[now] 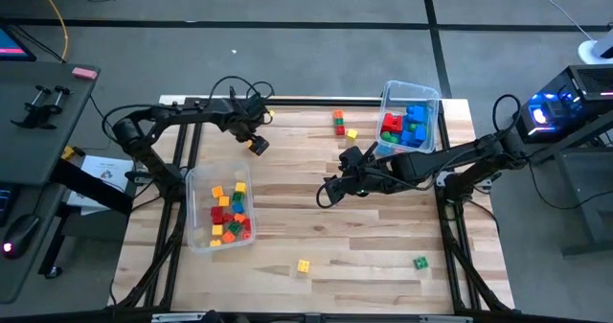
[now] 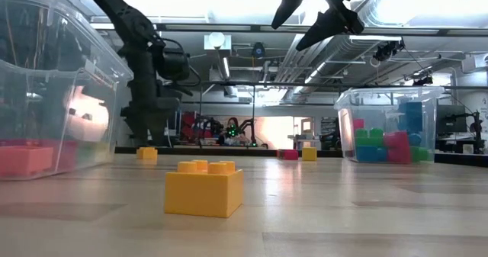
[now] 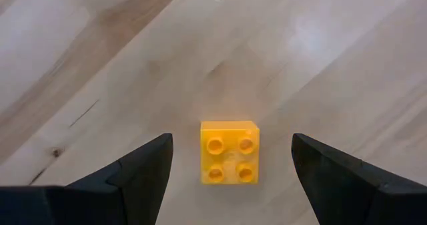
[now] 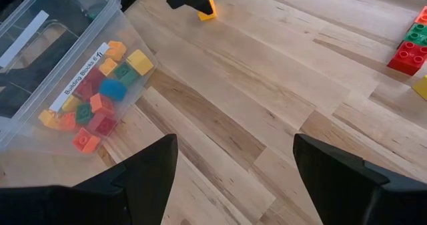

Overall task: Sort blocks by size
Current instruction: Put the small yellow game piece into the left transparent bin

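A pale wooden plank table (image 1: 316,218) carries two clear plastic bins: one (image 1: 194,208) stands near its left edge and bears a white label strip reading "Building Blocks" (image 4: 85,71), and the other (image 1: 428,98) stands at the far right corner. Off the table's left edge a dark grey side desk (image 1: 38,170) holds a pink eraser-like block (image 1: 84,72) and a black clamp tool (image 1: 40,105).
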### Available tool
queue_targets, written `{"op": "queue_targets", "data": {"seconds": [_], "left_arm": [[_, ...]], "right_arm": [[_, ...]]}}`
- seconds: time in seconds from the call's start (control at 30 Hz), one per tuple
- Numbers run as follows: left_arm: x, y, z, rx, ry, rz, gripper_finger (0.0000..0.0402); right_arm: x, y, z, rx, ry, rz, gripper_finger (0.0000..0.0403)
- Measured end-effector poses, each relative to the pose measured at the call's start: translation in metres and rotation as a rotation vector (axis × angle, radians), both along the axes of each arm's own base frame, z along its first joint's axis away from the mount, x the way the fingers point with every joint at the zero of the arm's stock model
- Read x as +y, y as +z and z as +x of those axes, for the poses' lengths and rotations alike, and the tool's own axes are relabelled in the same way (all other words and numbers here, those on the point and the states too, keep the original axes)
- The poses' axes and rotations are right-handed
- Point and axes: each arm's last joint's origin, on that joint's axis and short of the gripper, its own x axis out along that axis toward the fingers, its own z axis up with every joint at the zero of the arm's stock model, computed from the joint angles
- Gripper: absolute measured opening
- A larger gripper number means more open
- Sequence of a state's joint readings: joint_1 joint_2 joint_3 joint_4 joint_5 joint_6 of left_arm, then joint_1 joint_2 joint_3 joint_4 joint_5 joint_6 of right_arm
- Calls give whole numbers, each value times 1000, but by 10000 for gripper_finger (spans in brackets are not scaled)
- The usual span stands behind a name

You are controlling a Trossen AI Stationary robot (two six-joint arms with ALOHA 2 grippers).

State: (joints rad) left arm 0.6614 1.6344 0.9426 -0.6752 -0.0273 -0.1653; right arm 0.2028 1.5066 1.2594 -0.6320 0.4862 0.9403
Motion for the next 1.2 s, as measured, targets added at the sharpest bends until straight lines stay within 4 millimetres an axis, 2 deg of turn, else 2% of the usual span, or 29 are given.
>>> {"op": "queue_targets", "data": {"seconds": [0.4,0.5,0.63,0.8,0.87,0.93,0.97,1.1,1.2], "left_arm": [[-1,-28,2,55,8,-27,293],[-1,-33,4,65,22,-33,282],[-3,-32,6,74,0,-13,232],[-3,-29,9,66,7,-16,107],[-2,-23,12,52,1,-34,99],[0,-10,19,-6,-7,-33,99],[3,2,24,-58,-10,-11,99],[7,67,33,-242,-10,110,99],[-8,127,30,-397,-32,182,99]], "right_arm": [[0,0,-1,10,5,-6,296],[0,0,-1,9,2,-4,296],[0,-1,-1,14,1,-4,296],[0,-1,-1,15,-3,-13,296],[-1,-1,-1,15,-4,-17,296],[-1,-1,-1,17,-1,-21,296],[-1,-1,-1,20,4,-29,296],[-1,-1,-1,24,-6,-60,296],[-2,0,-2,26,-7,-93,296]]}}
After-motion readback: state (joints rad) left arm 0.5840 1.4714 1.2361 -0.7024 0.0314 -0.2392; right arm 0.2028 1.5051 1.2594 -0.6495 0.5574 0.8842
